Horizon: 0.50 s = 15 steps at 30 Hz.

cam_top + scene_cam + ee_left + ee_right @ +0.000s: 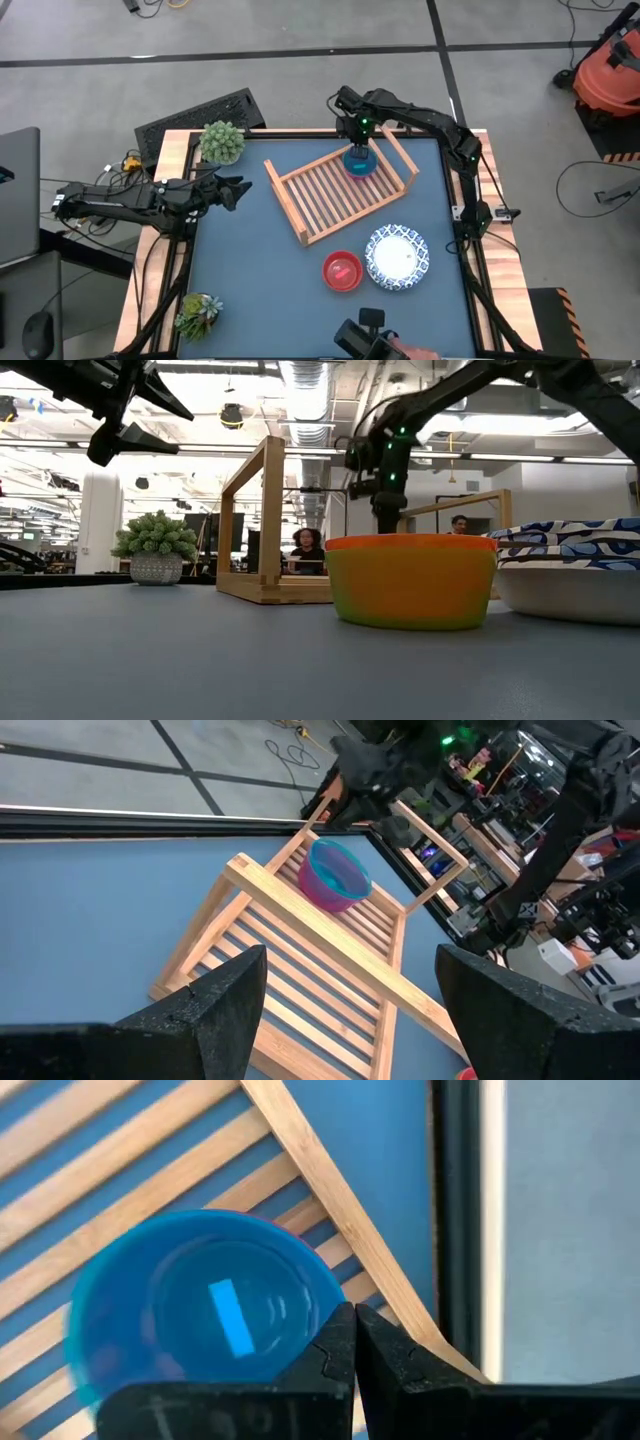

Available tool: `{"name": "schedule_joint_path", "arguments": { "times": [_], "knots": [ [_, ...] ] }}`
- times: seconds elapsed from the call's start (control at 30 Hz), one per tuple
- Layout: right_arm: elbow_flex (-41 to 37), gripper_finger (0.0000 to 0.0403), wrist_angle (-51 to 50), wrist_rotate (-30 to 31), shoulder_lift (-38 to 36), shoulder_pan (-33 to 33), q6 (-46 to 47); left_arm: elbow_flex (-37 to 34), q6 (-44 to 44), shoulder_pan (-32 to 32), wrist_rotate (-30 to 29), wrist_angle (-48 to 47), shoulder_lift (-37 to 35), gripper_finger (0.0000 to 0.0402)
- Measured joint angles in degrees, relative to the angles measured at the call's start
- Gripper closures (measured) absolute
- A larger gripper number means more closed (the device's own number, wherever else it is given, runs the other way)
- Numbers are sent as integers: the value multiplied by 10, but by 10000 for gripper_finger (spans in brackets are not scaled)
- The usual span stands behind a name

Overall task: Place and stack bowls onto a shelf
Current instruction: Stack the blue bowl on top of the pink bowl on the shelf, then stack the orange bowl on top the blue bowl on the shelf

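**Open workshop hall around the blue surface**

Grey concrete floor (pixel 300 25) with dark seam lines surrounds the blue-topped surface (pixel 250 285). An orange barrel-shaped vacuum cleaner (pixel 608 70) stands on the floor, well off beyond the right tool's side. A black textured slab lies on the floor beyond the far left corner. In the low view, silver ceiling ducts (pixel 310 385) and bright strip lights run overhead, a white column (pixel 98 520) stands behind, and two seated people (pixel 305 550) show among distant desks.

2 dark jointed arms; green LED
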Motion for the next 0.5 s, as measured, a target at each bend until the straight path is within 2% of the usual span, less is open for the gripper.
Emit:
{"name": "schedule_joint_path", "arguments": {
  "times": [0.1,0.17,0.3,0.37,0.5],
  "knots": [
    [12,377,-28,-1,-31,14,18,0,2,0,0,0,0,127],
    [17,377,-46,-26,-54,29,51,0,2,0,0,0,0,127],
    [17,370,-81,-180,-99,69,132,0,2,0,0,0,0,127],
    [17,364,-98,-230,-115,101,169,0,5,0,1,0,0,127],
    [17,356,-123,-235,-125,189,202,0,11,0,17,0,0,127]
  ]
}}
